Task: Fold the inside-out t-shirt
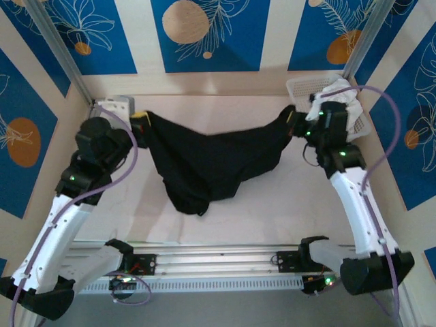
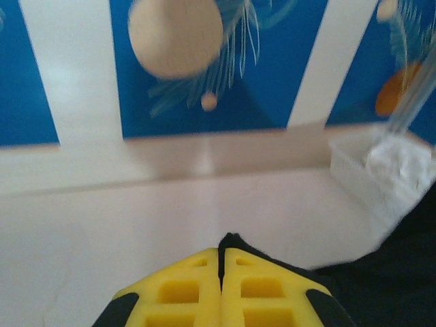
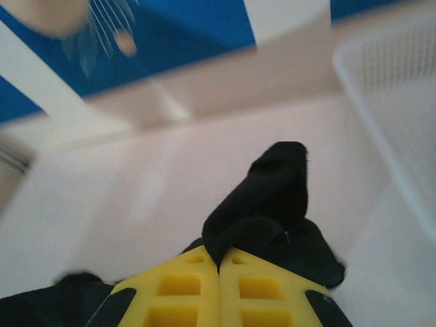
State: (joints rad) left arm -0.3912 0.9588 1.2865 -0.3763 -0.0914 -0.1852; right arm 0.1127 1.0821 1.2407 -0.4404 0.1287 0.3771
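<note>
The left gripper pinches a tip of the black t-shirt, which trails right over the pale table toward a white basket holding white cloth.

Here's the t-shirt, strung across the middle above the table. One end is at the left gripper, the other at the right gripper, with fabric pinched between the fingers on each side. Its middle sags toward the near side, lowest just left of centre. In the far right corner a basket sits behind the right gripper, with another cloth in it. A rail runs along the near edge.
</note>
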